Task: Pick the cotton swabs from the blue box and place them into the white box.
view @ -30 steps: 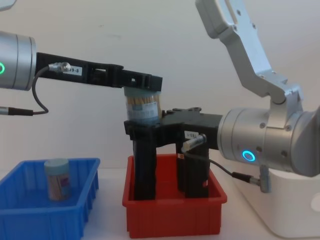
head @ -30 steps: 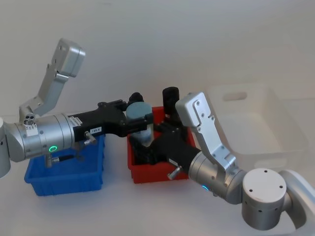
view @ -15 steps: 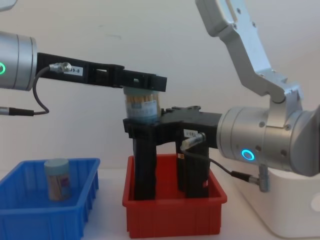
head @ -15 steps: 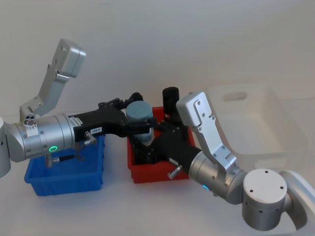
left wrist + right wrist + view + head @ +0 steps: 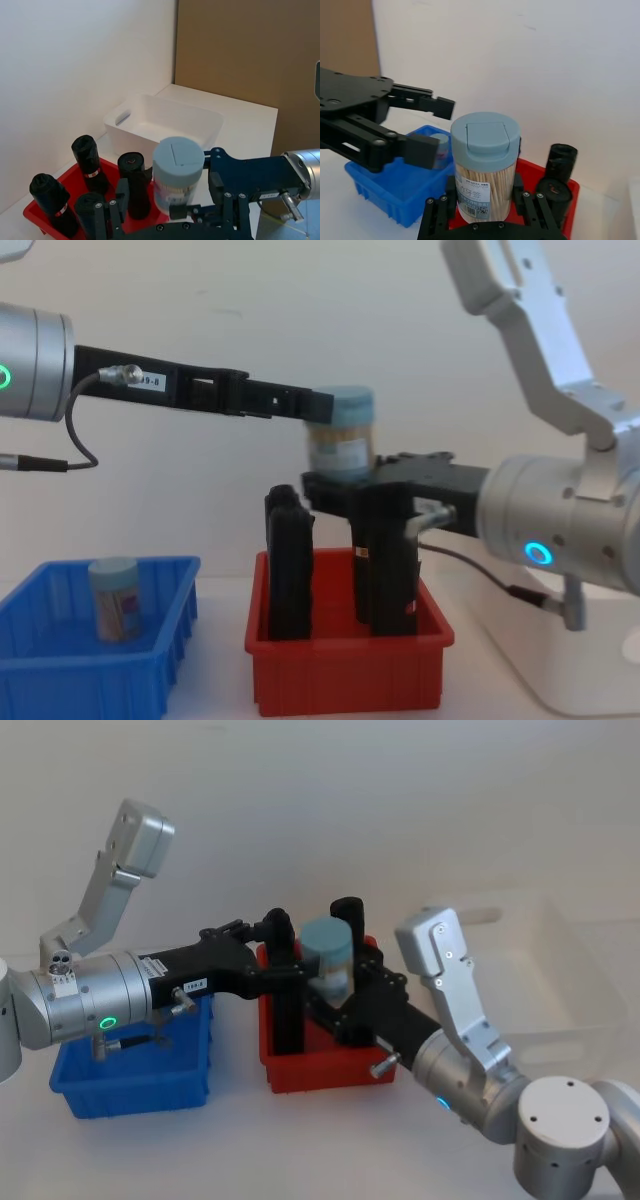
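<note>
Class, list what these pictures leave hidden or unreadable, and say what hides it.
1. Head view: left arm covers most of the blue box floor.
2. Chest view: white box inside sits behind the right arm, cut by the edge.
3. Right wrist view: print on the jar label is too small.

Left pincer [image 5: 288, 950]: fingers spread open, arm stretched straight forward (wrist level).
Right pincer [image 5: 332, 995]: clamped round the cotton swabs [image 5: 326, 945], elbow raised high.

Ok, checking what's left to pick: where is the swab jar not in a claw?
Chest view: the clear pale-blue-lidded swab jar stands upright in the blue ribbed plastic bin, on the robot's left, beside the red plastic bin.
</note>
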Robot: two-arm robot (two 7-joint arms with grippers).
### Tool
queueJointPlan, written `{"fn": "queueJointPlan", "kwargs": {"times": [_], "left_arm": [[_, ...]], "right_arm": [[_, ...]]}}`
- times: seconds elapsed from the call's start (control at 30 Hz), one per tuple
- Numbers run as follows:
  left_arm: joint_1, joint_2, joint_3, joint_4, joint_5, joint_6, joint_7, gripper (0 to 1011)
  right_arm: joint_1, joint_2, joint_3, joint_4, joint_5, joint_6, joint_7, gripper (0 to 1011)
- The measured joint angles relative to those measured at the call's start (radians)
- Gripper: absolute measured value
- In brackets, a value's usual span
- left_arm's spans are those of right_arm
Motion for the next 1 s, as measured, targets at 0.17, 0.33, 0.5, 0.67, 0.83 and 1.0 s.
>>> {"fn": "queueJointPlan", "kwargs": {"times": [0.17,0.33,0.5,0.67,0.83,1.0], "left_arm": [[0.000,0.000,0.000,0.000,0.000,0.000,0.000,1004],[0.000,0.000,0.000,0.000,0.000,0.000,0.000,1004],[0.000,0.000,0.000,0.000,0.000,0.000,0.000,1004],[0.000,0.000,0.000,0.000,0.000,0.000,0.000,1004],[0.000,0.000,0.000,0.000,0.000,0.000,0.000,1004],[0.000,0.000,0.000,0.000,0.000,0.000,0.000,1004]], "right_arm": [[-0.022,0.021,0.019,-0.025,0.017,0.004,-0.057,635],[-0.038,0.042,0.040,-0.042,0.036,0.005,-0.107,635],[-0.051,0.067,0.068,-0.052,0.057,0.005,-0.161,635],[-0.054,0.087,0.096,-0.049,0.074,0.006,-0.202,635],[-0.046,0.106,0.129,-0.018,0.095,0.010,-0.247,635],[-0.028,0.116,0.153,0.025,0.112,0.018,-0.270,635]]}}
